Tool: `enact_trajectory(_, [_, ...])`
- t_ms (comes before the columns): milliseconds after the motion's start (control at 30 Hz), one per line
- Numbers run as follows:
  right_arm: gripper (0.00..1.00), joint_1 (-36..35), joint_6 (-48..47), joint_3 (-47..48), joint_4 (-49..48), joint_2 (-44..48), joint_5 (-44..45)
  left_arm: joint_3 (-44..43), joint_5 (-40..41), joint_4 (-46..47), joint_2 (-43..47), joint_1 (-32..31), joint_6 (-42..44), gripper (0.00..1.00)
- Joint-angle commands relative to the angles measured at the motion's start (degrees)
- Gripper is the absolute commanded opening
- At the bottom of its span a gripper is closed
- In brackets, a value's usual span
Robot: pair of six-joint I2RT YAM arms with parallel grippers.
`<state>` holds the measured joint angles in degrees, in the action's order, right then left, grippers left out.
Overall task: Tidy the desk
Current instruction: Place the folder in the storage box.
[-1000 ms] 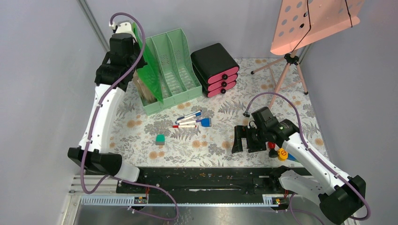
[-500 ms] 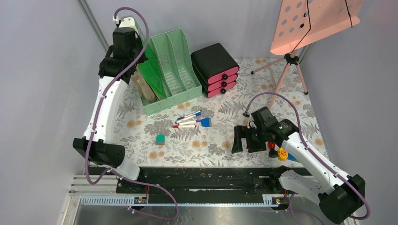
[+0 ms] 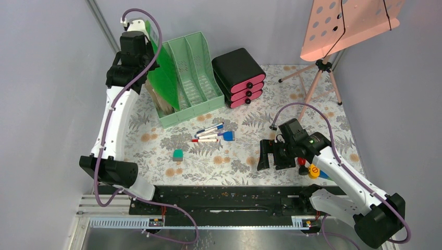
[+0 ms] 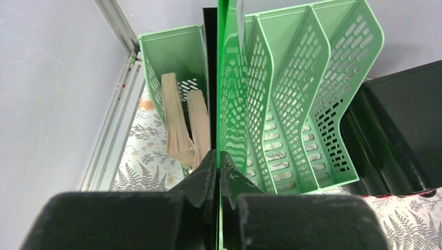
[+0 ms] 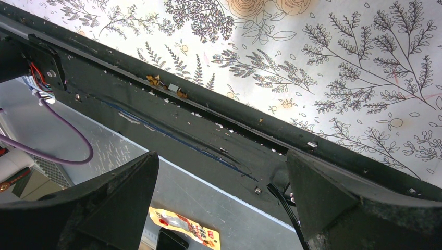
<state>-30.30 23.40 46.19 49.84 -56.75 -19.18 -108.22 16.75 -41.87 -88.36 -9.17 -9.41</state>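
Observation:
The desk (image 3: 151, 148), covered in a pale fern-and-flower cloth, has a black rail (image 3: 219, 195) along its near edge. My left gripper (image 3: 147, 51) is shut on a translucent green folder (image 3: 162, 75) and holds it upright over the left end of the mint-green file rack (image 3: 195, 73). In the left wrist view the fingers (image 4: 208, 166) pinch the folder's edge (image 4: 232, 88), which hangs next to the rack's dividers (image 4: 307, 88). My right gripper (image 3: 271, 154) is open and empty, low over the desk's right front. Its wrist view (image 5: 221, 177) shows the cloth (image 5: 339, 67) and rail (image 5: 208, 135).
Brown papers (image 4: 180, 125) stand in the rack's leftmost slot. A black drawer box with pink fronts (image 3: 240, 78) sits right of the rack. Several pens (image 3: 210, 133) and a small green block (image 3: 178, 154) lie mid-desk. Red and yellow items (image 3: 311, 169) lie by the right arm. A pink board on a tripod (image 3: 349, 21) stands back right.
My left gripper has moved back and slightly left with the green folder, keeping it at the same height over the rack. The right arm has not moved.

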Motion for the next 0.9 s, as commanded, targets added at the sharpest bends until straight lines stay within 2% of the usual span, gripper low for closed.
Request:
enact_trajectory(0, [0.99,0.16,-0.21,-0.26,-0.95,-0.38,-0.29,-5.08,0.95,8.15,0.68,1.81,1.87,0.0])
enact_trajectory(300, [0.99,0.17,-0.24,-0.5,-1.5,-1.05,-0.65,-9.83,-2.23,6.14,-2.88,1.87,3.3,0.0])
enact_trajectory(867, [0.99,0.18,-0.43,-0.64,-1.66,-1.98,-0.85,0.69,-6.27,7.93,-2.57,1.82,1.42,0.0])
